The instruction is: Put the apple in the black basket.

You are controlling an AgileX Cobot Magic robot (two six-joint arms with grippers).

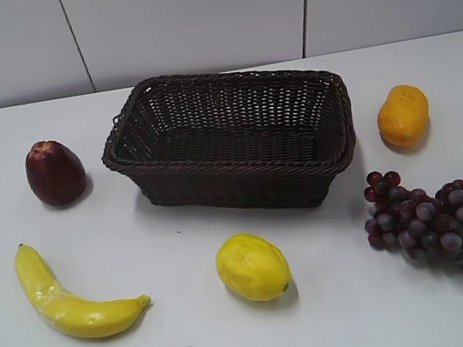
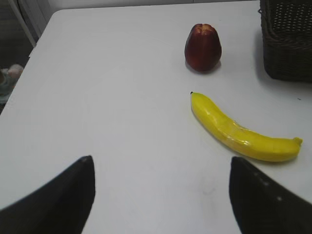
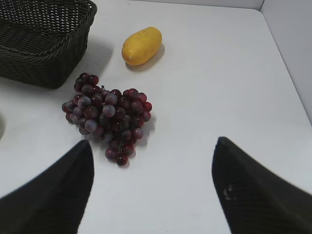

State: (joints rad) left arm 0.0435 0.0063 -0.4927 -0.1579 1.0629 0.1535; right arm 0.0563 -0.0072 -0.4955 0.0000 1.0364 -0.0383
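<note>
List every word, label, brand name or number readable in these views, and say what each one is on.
None: no readable text in any view. The apple, black basket, banana, lemon, grapes, orange fruit and table carry no visible print.

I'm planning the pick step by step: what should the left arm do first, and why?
Probably move the left end effector forward toward the apple, passing left of the banana. It is open and empty, and the apple stands untouched on the table left of the black basket.
</note>
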